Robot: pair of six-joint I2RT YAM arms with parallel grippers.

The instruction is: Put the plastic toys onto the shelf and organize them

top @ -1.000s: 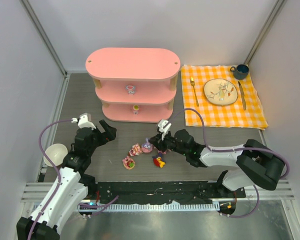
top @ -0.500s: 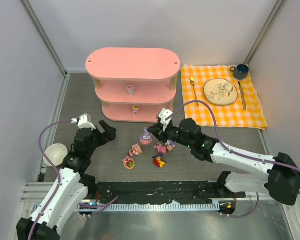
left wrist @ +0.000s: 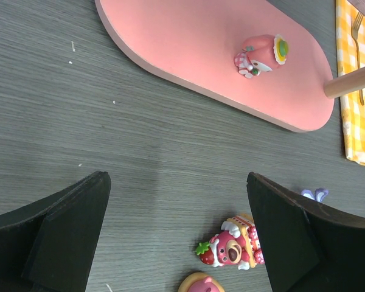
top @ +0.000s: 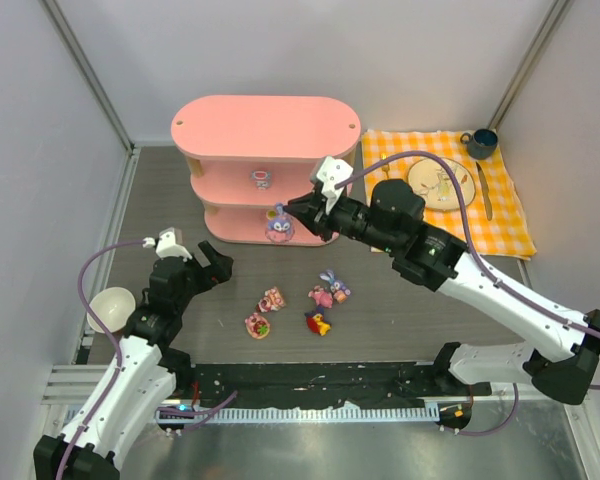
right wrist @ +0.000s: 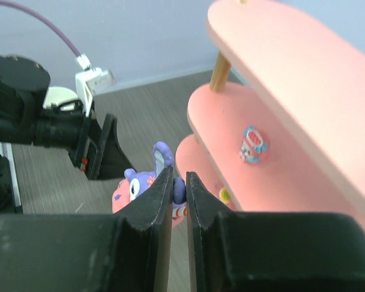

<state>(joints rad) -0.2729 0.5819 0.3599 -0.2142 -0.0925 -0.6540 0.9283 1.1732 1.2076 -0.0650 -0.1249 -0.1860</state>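
My right gripper is shut on a purple bunny toy and holds it in the air in front of the lower tiers of the pink shelf. In the right wrist view the bunny sits between the jaws, beside the bottom board. One small toy stands on the middle tier and another on the bottom board. A pink bear, a round pink toy, a red-yellow toy and a pink-purple pair lie on the table. My left gripper is open and empty, left of them.
A white bowl sits at the left edge. The orange checked cloth at the back right carries a plate, a fork, a knife and a dark mug. The left wrist view shows the bear near my right-hand finger.
My right gripper has lifted the purple bunny off the table and carried it up and left to the front of the shelf. The left arm has not moved.
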